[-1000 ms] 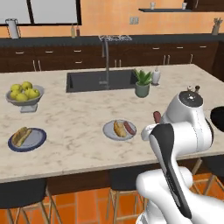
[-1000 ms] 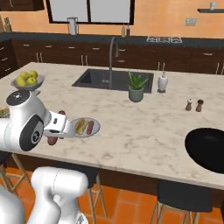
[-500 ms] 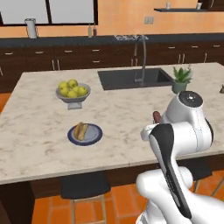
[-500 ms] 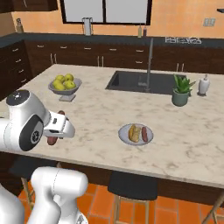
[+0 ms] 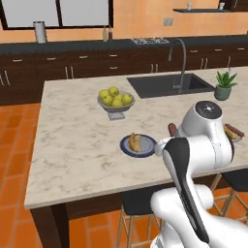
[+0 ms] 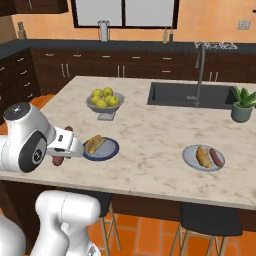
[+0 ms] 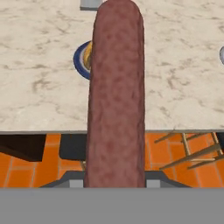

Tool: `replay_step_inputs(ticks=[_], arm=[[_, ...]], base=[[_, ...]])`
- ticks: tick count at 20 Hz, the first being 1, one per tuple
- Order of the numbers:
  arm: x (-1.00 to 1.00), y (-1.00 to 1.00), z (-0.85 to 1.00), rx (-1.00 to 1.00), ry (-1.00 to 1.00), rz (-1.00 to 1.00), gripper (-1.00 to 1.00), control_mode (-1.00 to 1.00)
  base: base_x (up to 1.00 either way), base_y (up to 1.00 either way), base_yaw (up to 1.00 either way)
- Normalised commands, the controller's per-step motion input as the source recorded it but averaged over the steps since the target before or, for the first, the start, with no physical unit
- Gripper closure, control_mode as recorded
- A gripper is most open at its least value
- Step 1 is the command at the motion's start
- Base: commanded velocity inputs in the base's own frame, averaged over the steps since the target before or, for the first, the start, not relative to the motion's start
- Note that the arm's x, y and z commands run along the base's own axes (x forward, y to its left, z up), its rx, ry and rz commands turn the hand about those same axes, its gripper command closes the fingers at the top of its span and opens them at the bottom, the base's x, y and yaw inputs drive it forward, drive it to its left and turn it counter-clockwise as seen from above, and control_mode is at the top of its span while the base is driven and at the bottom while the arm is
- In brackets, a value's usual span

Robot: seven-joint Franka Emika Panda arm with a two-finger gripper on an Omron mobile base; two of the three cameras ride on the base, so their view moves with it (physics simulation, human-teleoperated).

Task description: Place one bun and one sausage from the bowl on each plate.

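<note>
My gripper (image 6: 62, 147) is shut on a reddish-brown sausage (image 6: 58, 161), held crosswise at the counter's near edge. In the hand view this sausage (image 7: 116, 96) runs straight up the middle. Just beyond it lies the dark-blue-rimmed plate (image 6: 114, 149) with one bun (image 6: 93, 144) on it. The same plate (image 5: 125, 147) and bun (image 5: 135, 142) sit left of the arm, and one sausage end (image 5: 172, 129) pokes out behind the wrist. Further right, the pale plate (image 6: 188, 158) carries a bun (image 6: 202, 156) and a second sausage (image 6: 216, 157). The bowl is in view.
A grey footed bowl of yellow-green apples (image 6: 104, 101) stands behind the dark-rimmed plate. The sink (image 6: 192, 94) with its tall faucet and a potted plant (image 6: 242, 104) are at the back right. Dark stools (image 6: 210, 220) stand under the counter's near edge.
The whole picture has shifted right, so the base has driven left along the island. The dark-rimmed plate now lies near my gripper, which still holds the sausage.
</note>
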Motion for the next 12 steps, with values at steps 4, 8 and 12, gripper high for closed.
replay_step_inputs(ticks=[4, 8, 12], arm=[[0.0, 0.0, 0.0, 0.0, 0.0, 0.0, 1.0, 1.0], [0.0, 0.0, 0.0, 0.0, 0.0, 0.0, 1.0, 1.0], [0.31, 0.0, 0.0, 0.0, -0.01, -0.06, 1.0, -1.0]], base=[[0.53, 0.36, -0.12], [0.48, 0.31, -0.06], [0.12, 0.06, -0.02]])
